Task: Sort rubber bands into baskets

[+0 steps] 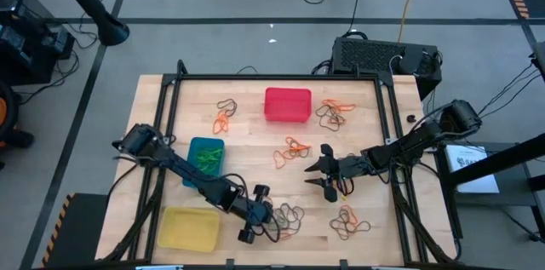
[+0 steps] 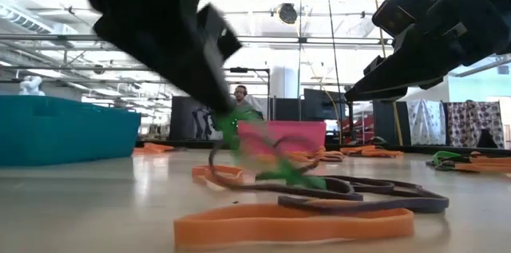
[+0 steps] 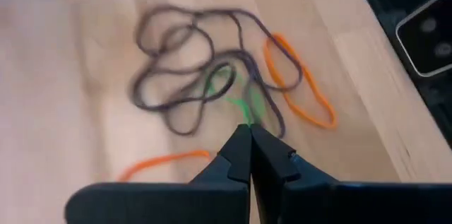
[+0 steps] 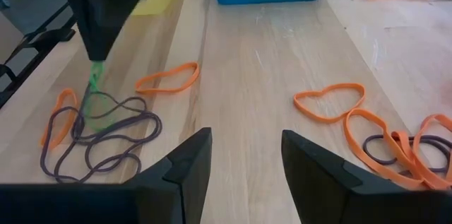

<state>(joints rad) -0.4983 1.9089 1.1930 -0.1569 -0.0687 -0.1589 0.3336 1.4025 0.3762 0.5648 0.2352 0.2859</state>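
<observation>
My left gripper point(image 3: 248, 133) is shut on a green rubber band point(image 3: 244, 107), just above a tangle of dark rubber bands point(image 3: 176, 75) near the table's front middle point(image 1: 289, 216). In the right wrist view this gripper point(image 4: 95, 60) shows with the green band point(image 4: 94, 86) below it. An orange band point(image 3: 296, 83) lies beside the tangle. My right gripper point(image 4: 244, 143) stands open right of centre point(image 1: 317, 174), holding nothing. The red basket point(image 1: 287, 104) stands at the far middle. The blue basket point(image 1: 205, 155) is at the left and the yellow basket point(image 1: 189, 227) at the near left. My left gripper pinches the green band's upper end point(image 3: 246, 118) between its two fingertips. The fingers slant down from the table's left. The band hangs stretched below them point(image 4: 92, 97). Its lower loop point(image 3: 220, 77) still lies among the dark bands on the table.
More orange and dark bands lie in loose piles at the far left point(image 1: 225, 115), far right point(image 1: 334, 113), centre point(image 1: 294, 149) and near right point(image 1: 349, 221). Green bands lie in the blue basket. A black frame point(image 1: 281, 77) borders the table.
</observation>
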